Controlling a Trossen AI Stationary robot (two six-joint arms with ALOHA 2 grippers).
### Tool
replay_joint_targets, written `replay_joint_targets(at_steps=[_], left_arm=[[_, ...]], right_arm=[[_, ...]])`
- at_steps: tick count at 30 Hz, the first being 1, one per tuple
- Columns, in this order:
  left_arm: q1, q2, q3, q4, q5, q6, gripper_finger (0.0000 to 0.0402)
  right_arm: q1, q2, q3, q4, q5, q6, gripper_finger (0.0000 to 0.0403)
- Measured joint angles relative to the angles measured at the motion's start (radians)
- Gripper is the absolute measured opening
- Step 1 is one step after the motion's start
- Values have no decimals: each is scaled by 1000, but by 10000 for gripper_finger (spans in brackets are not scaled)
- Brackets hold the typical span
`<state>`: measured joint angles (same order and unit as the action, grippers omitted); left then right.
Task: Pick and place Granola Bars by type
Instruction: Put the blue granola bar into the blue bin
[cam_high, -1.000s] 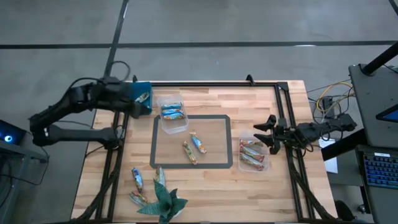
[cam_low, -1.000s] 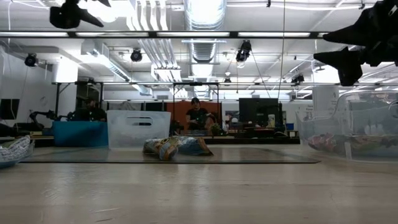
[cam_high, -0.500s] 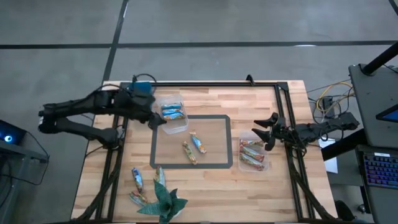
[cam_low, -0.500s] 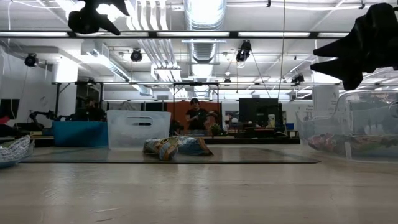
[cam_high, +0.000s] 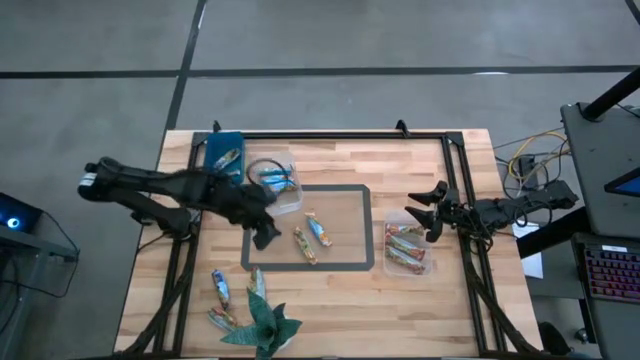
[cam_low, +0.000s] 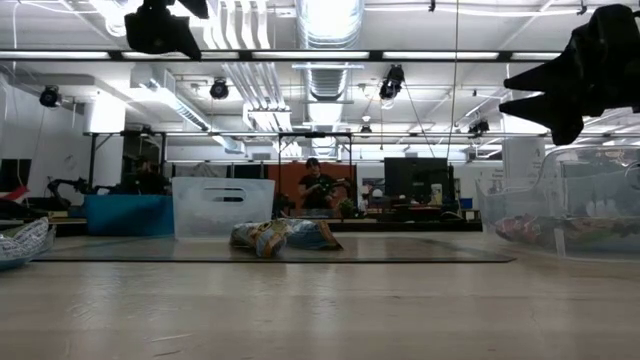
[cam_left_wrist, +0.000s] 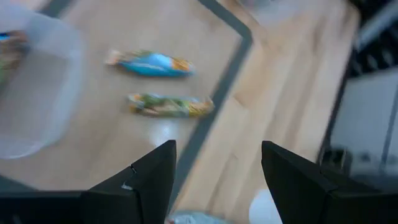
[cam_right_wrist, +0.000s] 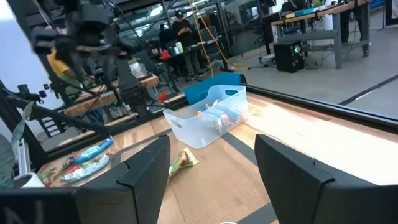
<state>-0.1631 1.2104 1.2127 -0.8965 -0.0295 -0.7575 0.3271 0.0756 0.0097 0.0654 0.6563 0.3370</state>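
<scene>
Left tool (cam_high: 265, 238) hangs above the table (cam_high: 420, 290) at the taped rectangle's edge, fingers partly open, holding nothing. Just beyond it lie two loose granola bars, a blue bar (cam_left_wrist: 149, 63) and a brown-green bar (cam_left_wrist: 169, 105), side by side inside the rectangle, likely staged there for sorting. Behind it, one clear tub (cam_high: 282, 186) collects blue bars. Right tool (cam_high: 425, 215) waits open and empty beside the other tub (cam_high: 407, 250), which holds brown ones.
</scene>
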Motion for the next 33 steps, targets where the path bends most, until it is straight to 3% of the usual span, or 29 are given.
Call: replay_joint_targets(at_steps=[6, 9, 23, 33], left_arm=[[-127, 108, 45, -1, 119, 155, 217], [-181, 152, 84, -77, 170, 255, 217], [-300, 128, 84, -506, 62, 543, 217], [-403, 38, -111, -474, 61, 753, 217]], right_arm=[[0, 2, 0, 0, -1, 0, 224], [0, 2, 0, 0, -1, 0, 224], [0, 4, 0, 0, -1, 0, 224], [0, 4, 0, 0, -1, 0, 224]])
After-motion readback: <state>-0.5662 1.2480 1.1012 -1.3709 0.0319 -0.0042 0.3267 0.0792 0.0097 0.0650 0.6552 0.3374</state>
